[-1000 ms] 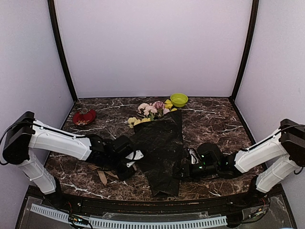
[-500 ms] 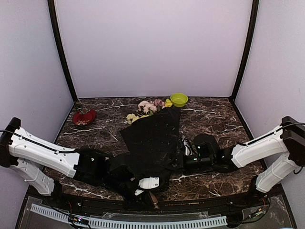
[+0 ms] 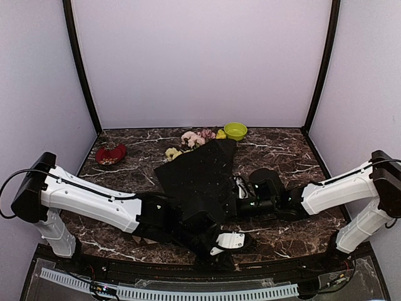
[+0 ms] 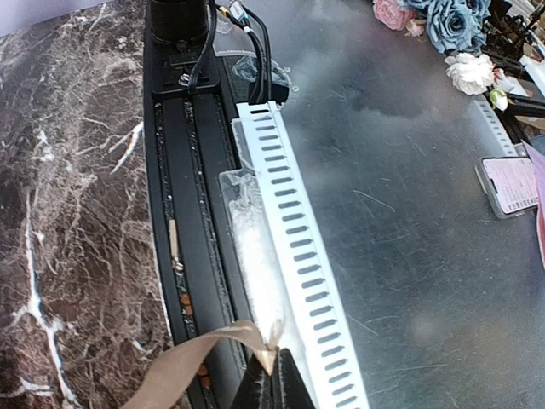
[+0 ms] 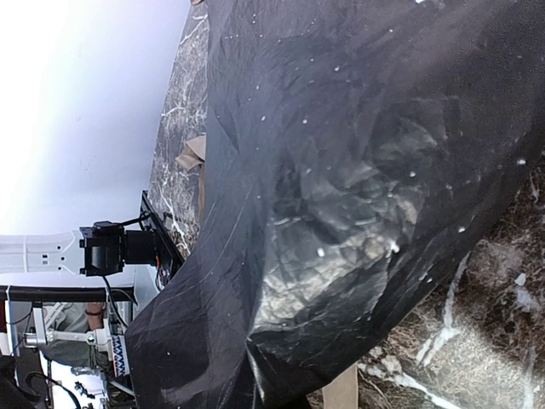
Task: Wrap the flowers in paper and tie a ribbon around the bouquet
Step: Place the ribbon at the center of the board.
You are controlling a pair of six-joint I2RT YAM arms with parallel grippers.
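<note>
Left gripper, clamped on ribbon, has swung rightward along the near edge; right gripper pinches paper, so tying looks underway.

We saw soft, even light from above in the top view, with only faint shadows on the marbled surface. The black paper read there as a dark, nearly featureless mass. From the left wrist, the metal sheet carried hazy glare, and the ribbon near the lens looked soft. From the right wrist, the wall was blown out white, while the paper's crinkles caught sharp glints.
</note>
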